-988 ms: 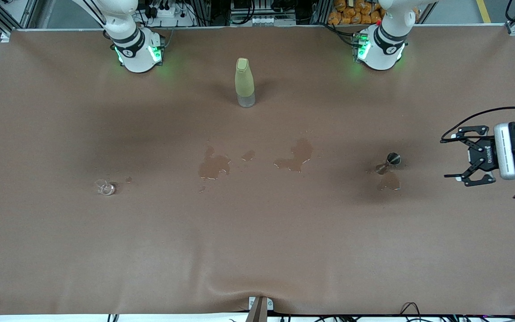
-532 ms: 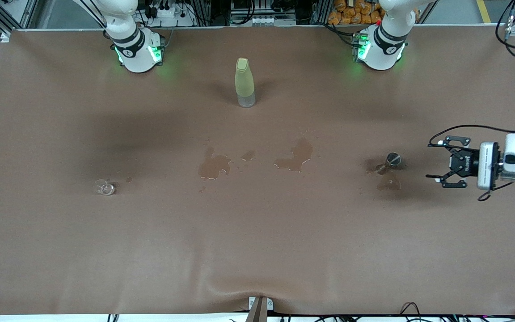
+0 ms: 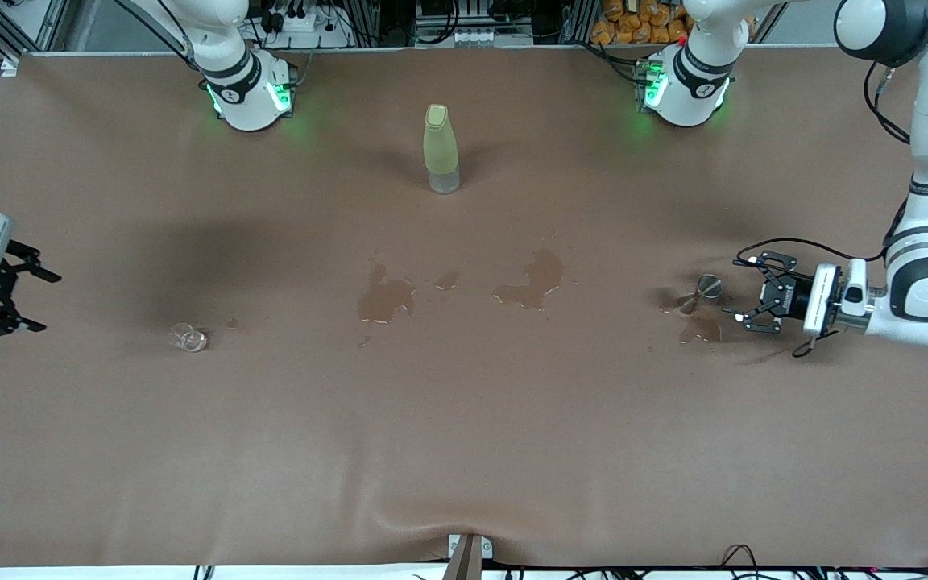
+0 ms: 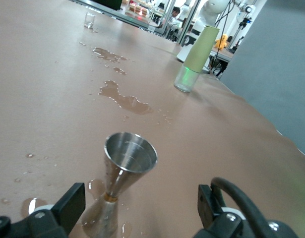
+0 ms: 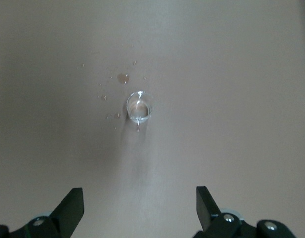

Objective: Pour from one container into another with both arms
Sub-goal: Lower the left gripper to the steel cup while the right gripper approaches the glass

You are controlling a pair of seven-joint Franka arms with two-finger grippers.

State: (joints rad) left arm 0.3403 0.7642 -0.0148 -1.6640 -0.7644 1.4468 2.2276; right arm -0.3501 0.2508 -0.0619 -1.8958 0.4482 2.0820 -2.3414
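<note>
A steel hourglass-shaped jigger stands on the brown table toward the left arm's end, with small puddles round its foot. My left gripper lies low and level beside it, open, the jigger just ahead of its fingertips and touching neither. A small clear glass stands toward the right arm's end. My right gripper hangs open over the table's edge at that end, apart from the glass, nothing between its fingers.
A pale green bottle with a clear base stands upright between the two arm bases. Wet patches darken the middle of the brown table cover.
My left gripper has come down and moved in toward the jigger, still open. My right gripper has entered the front view at the table's edge, heading toward the glass.
</note>
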